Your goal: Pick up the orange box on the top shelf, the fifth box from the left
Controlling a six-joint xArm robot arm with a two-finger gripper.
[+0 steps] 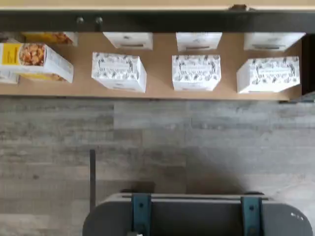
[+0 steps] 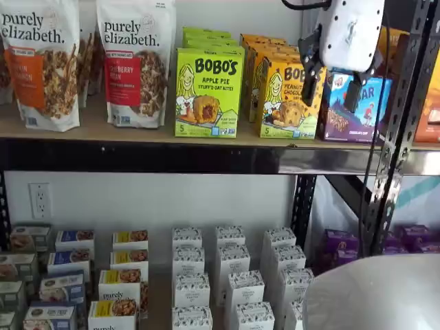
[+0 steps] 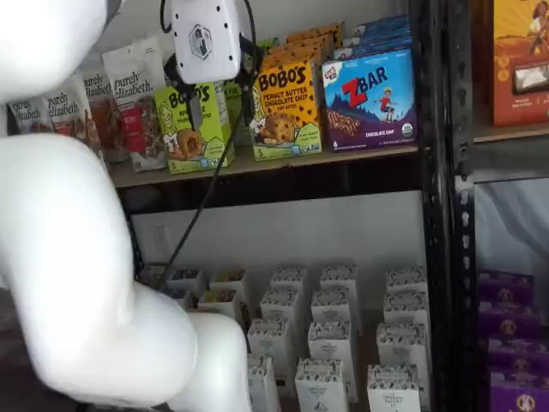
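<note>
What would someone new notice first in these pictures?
Probably the white gripper hanging in front of the top shelf, fingers open, by the orange box. Then the bright green Bobo's box beside it, and rows of small white boxes on the lower shelf.

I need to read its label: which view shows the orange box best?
A shelf view shows the orange box best, its whole front unblocked. In the other, the gripper covers its right edge. The wrist view misses it.
</note>
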